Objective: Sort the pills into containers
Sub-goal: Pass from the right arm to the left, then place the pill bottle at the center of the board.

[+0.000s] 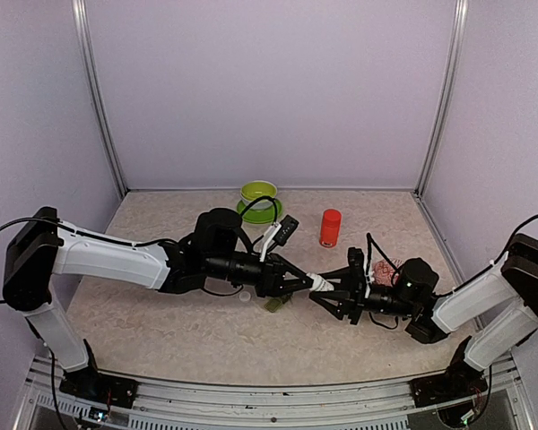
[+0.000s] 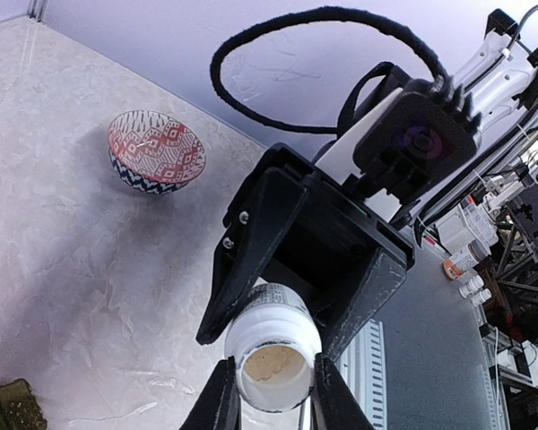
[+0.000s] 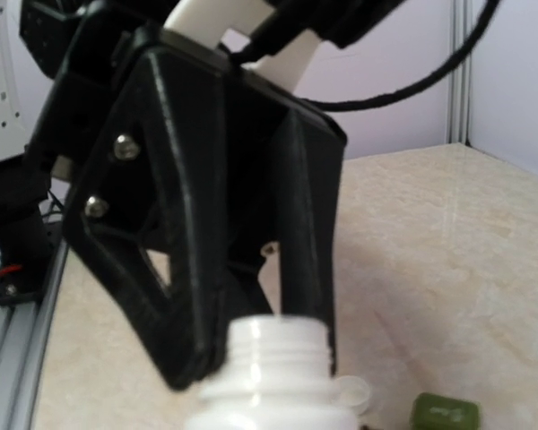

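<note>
Containers (image 1: 275, 305), a dark green strip, lie on the table (image 1: 161, 331) just below the spot where both hands meet, with a small white cap (image 1: 244, 295) near them. The left hand (image 2: 273, 399) pinches a white bottle (image 2: 273, 354) at its neck, the open mouth facing that wrist. The right hand's (image 1: 334, 294) fingers flank the bottle's body, but I cannot tell whether they grip it.
</note>
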`<state>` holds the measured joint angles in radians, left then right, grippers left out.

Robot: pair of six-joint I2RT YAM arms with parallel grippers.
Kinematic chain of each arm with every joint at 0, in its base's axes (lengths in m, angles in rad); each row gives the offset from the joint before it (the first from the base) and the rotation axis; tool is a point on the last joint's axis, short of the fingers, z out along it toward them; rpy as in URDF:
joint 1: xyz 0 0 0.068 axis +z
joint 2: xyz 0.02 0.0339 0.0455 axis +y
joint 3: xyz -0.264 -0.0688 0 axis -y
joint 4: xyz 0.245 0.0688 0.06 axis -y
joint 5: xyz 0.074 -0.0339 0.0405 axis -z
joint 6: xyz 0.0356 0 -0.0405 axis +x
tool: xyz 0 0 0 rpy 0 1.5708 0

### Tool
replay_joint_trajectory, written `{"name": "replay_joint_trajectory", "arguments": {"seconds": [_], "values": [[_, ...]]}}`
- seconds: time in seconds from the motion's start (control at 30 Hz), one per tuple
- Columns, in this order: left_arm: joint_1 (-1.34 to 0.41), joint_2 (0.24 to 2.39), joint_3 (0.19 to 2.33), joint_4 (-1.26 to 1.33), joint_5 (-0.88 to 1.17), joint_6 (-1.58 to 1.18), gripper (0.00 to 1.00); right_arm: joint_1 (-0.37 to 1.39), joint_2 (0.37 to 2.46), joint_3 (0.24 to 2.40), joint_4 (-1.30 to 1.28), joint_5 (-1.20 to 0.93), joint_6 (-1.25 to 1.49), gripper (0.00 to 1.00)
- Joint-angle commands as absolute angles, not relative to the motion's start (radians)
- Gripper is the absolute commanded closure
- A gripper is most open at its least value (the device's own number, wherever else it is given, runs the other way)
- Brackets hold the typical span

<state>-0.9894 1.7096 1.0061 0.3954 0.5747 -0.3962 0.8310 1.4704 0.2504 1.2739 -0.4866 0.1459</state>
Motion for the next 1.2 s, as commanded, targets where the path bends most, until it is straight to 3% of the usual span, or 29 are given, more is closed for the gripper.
{"name": "replay_joint_trajectory", "arguments": {"seconds": [0.0,0.1,0.37,0.57,0.93,1.17], "values": [[-1.003,1.706,1.017,0.393,0.554,-0.377,0.84,0.842,1.459,0.288,1.209,-0.483,0.143,0.49],[-1.003,1.699,1.012,0.359,0.533,-0.373,0.83,0.842,1.445,0.289,1.189,-0.481,0.147,0.35],[-1.002,1.678,1.004,0.267,0.446,-0.305,0.82,0.843,1.390,0.299,1.071,-0.467,0.171,0.13],[-1.005,1.676,1.018,0.152,0.357,-0.247,0.80,0.844,1.264,0.283,0.905,-0.367,0.203,0.10],[-1.055,1.719,1.093,-0.078,0.179,-0.149,0.80,0.843,0.810,0.204,0.587,-0.039,0.237,0.00],[-1.104,1.776,1.145,-0.144,0.115,-0.129,0.80,0.843,0.747,0.178,0.535,0.006,0.228,0.00]]}}
